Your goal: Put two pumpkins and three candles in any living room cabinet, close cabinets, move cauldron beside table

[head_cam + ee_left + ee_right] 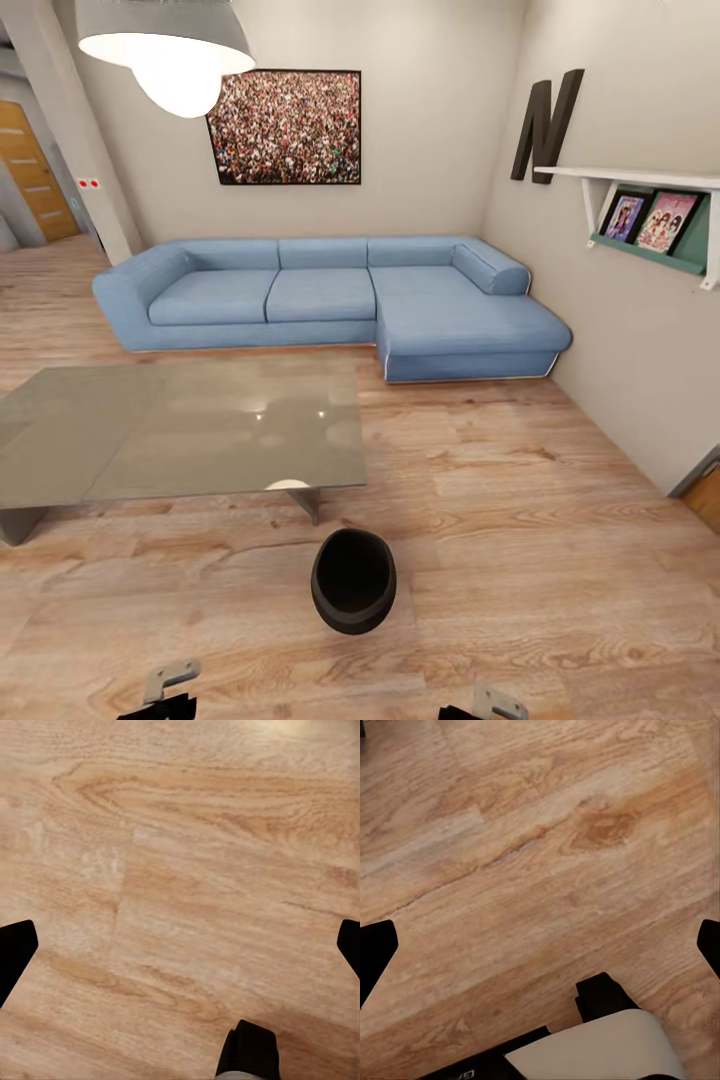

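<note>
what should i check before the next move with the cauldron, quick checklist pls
1. Cauldron located: ok, it sits upright on the wooden floor in the head view, straight ahead of the robot.
2. Cauldron next to the table: ok by eye, it stands just off the table's near right corner, not touching.
3. Left gripper free: ok, fingers spread wide over bare floor, nothing between them.
4. Right gripper free: ok, also open above bare floor.
5. Pumpkins and candles stowed: cannot tell.
6. Cabinets closed: cannot tell from these views.
</note>
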### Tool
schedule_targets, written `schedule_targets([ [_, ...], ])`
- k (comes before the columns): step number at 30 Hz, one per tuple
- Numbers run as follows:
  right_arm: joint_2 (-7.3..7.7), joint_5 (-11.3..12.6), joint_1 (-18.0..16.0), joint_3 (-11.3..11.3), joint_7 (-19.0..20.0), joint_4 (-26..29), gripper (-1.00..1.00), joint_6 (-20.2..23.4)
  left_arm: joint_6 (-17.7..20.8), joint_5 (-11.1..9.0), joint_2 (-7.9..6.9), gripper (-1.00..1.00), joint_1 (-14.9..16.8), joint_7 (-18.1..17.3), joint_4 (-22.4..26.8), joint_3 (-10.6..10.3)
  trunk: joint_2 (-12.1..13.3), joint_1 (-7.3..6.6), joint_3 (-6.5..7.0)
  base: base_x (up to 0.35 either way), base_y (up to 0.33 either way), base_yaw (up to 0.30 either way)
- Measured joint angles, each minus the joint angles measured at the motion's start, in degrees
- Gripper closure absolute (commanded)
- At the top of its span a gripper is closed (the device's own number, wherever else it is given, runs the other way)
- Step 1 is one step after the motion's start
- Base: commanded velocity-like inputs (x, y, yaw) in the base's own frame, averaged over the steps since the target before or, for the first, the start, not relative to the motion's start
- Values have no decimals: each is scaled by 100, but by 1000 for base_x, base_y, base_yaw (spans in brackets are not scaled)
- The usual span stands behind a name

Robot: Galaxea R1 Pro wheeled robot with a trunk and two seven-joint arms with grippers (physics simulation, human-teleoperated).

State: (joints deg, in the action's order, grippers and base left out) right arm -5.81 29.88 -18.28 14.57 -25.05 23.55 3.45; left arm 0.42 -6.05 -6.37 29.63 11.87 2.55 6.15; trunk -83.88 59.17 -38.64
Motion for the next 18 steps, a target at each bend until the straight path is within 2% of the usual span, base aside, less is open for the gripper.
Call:
schedule_targets([
  [7,8,0,0,-7,0,-133,-100,-29,-13,6,-3,-100,-27,0,0,-2,281,-154,126,0,0,0],
  [13,202,12,0,-7,0,-157,-100,-37,11,9,9,-100,-45,0,0,-9,521,-286,233,0,0,0],
  [18,224,10,0,-7,-6,-164,-100,-38,25,8,12,-100,-46,0,0,-9,722,-395,323,0,0,0],
])
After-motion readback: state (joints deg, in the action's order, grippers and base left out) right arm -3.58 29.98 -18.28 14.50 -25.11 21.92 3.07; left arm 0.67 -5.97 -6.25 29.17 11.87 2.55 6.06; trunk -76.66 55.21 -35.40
